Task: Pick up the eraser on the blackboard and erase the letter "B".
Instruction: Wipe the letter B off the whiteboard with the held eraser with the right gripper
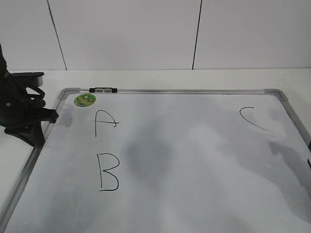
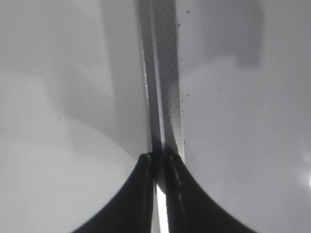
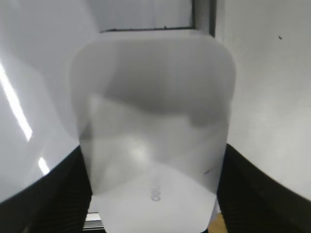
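The blackboard lies flat, a white board with a silver frame. The letter "B" is drawn in black at its left, below an "A". The eraser, white with tiny grey lettering, fills the right wrist view between my right gripper's black fingers, which press on both its sides. The eraser and the right gripper are out of the exterior view. My left gripper sits at the board's left edge. In the left wrist view its jaws are closed on the frame strip.
A curved "C" stroke is at the board's right. A round green sticker and a small black-and-silver clip sit at the top left of the frame. A white wall stands behind the table.
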Tool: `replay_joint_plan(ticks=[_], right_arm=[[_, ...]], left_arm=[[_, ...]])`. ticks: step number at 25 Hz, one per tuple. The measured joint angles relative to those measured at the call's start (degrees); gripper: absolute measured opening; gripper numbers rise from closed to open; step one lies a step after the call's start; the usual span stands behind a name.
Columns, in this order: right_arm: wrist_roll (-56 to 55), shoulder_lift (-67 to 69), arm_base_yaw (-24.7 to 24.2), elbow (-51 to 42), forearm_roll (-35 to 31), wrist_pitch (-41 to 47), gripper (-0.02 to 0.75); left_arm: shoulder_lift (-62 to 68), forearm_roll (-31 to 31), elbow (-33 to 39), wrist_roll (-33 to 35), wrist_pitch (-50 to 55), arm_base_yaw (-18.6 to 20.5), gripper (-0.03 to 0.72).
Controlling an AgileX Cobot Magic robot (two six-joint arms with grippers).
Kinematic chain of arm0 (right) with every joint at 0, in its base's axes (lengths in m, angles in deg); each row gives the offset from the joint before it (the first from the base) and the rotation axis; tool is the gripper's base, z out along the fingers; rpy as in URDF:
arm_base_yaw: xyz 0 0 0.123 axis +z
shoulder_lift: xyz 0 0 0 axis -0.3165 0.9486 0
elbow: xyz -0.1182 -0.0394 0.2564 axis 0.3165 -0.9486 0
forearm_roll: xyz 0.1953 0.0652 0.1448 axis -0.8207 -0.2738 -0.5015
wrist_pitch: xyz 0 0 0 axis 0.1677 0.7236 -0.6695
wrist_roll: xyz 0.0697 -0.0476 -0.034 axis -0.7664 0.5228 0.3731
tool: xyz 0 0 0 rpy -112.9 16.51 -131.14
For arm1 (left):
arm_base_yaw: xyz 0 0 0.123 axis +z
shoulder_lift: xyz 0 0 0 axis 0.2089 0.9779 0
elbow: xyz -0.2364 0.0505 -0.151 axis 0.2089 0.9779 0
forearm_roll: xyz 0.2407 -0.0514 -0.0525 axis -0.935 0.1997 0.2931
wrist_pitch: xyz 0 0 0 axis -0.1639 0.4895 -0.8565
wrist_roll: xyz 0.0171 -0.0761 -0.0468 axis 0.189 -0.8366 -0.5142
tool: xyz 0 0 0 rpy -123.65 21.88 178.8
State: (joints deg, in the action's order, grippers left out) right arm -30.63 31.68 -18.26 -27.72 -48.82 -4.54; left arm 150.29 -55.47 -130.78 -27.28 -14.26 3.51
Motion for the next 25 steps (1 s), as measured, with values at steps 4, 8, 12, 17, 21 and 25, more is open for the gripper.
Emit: replay_joint_plan(ticks=[4, 8, 12, 17, 21, 25], right_arm=[[0.0, 0.0, 0.0, 3.0, -5.6, 0.5, 0.543], [-0.8, 0.7, 2.5, 5.9, -9.1, 0.7, 0.543], [-4.9, 3.1, 11.5, 8.9, -5.3, 1.0, 0.543], [-8.0, 8.6, 22.6, 16.5, -4.7, 1.4, 0.542], [-8.6, 15.0, 29.4, 24.9, -4.5, 1.5, 0.542], [-8.9, 22.4, 34.6, 34.2, -4.5, 1.5, 0.542]], left_arm=[[0.0, 0.0, 0.0, 0.0, 0.0, 0.0, 0.022], [0.0, 0.0, 0.0, 0.0, -0.1, 0.0, 0.022], [0.0, 0.0, 0.0, 0.0, -0.1, 0.0, 0.022], [0.0, 0.0, 0.0, 0.0, -0.1, 0.0, 0.022], [0.0, 0.0, 0.0, 0.0, -0.1, 0.0, 0.022], [0.0, 0.0, 0.0, 0.0, -0.1, 0.0, 0.022]])
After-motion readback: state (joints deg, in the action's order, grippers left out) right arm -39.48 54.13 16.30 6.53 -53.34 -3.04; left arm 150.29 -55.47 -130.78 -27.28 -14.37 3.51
